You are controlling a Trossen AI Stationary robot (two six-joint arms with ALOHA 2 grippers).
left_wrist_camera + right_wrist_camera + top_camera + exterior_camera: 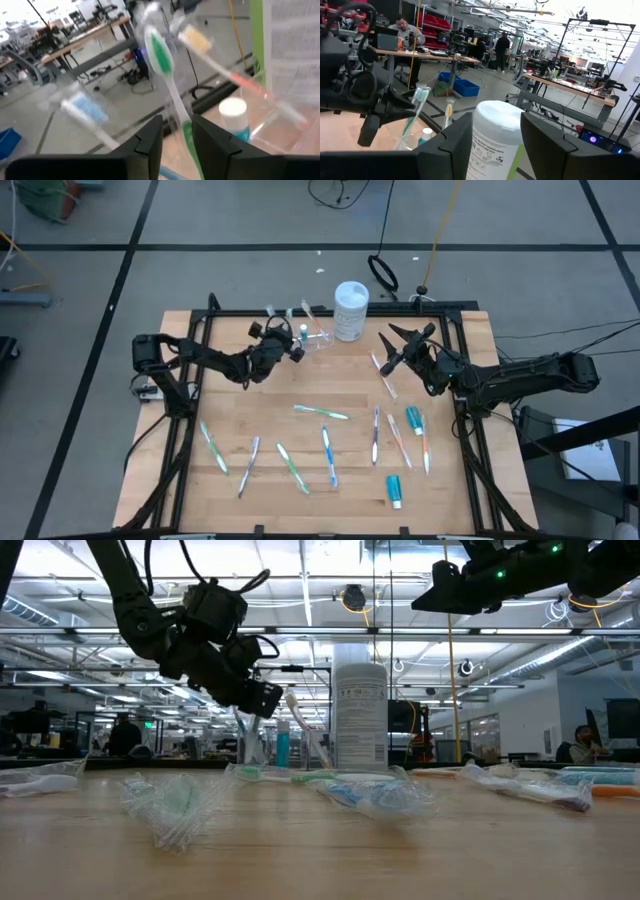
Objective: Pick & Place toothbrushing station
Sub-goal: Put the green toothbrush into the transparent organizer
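The clear toothbrushing station [318, 340] stands at the table's far middle, just left of the white tub [350, 310]. It holds a small toothpaste tube [234, 112], a blue brush [85, 107] and an orange brush [220, 65], all heads up. My left gripper [288, 346] is at the station's left side, above the table, opening around a green toothbrush [165, 65]. My right gripper [393, 348] is open and empty, raised to the right of the tub [495, 140]. My left gripper has the green toothbrush's handle [181, 122] between its two fingers, below the head. The fingers come level from the table's left and lie across the handle. The brush stands tilted with its head [159, 50] up. My fingers hide its lower end.
Several wrapped toothbrushes lie over the table's near half [325, 455], with two teal toothpaste tubes [394, 490] at the right. One wrapped brush [385, 375] lies under my right gripper. Black frame rails [190, 380] run along both side edges.
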